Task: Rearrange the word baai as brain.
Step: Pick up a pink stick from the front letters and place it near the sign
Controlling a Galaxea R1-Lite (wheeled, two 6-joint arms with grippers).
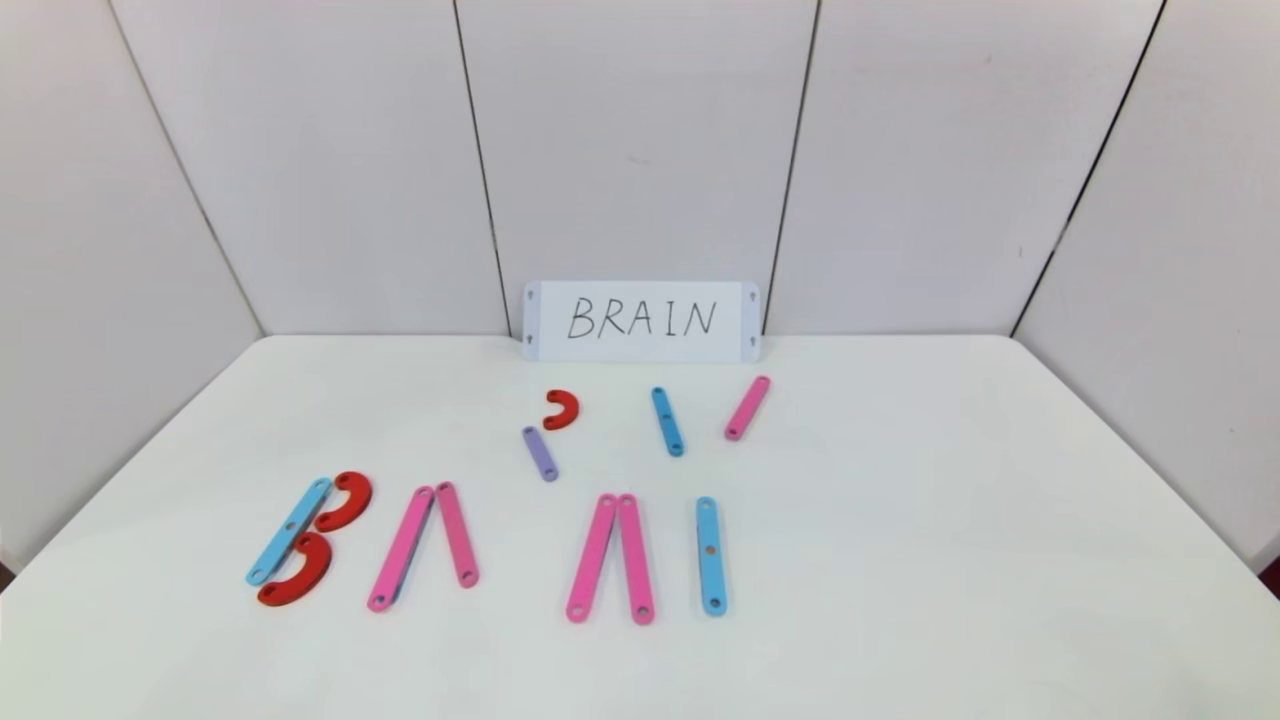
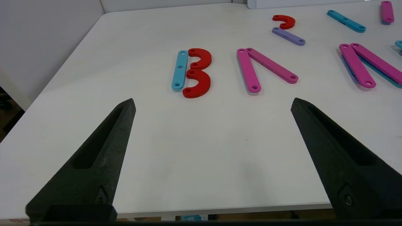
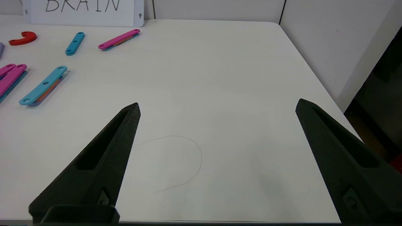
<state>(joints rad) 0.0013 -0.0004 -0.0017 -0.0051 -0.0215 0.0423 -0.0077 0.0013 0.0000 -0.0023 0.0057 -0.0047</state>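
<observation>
The word baai lies in a row near the table front. The B has a blue bar (image 1: 288, 530) and two red arcs (image 1: 345, 500). Two pink-bar A shapes follow, the first (image 1: 420, 545) and the second (image 1: 610, 555), then a blue I bar (image 1: 710, 555). Behind them lie a spare red arc (image 1: 562, 408), purple bar (image 1: 540, 453), blue bar (image 1: 667, 421) and pink bar (image 1: 747, 407). My left gripper (image 2: 213, 105) is open and empty over the front left edge, short of the B (image 2: 194, 72). My right gripper (image 3: 218, 108) is open and empty over the front right.
A white card handwritten "BRAIN" (image 1: 641, 320) stands against the back wall panels. The white table (image 1: 950, 520) has rounded far corners and walls on three sides. A thin curved hair or line (image 3: 188, 157) lies on the table by the right gripper.
</observation>
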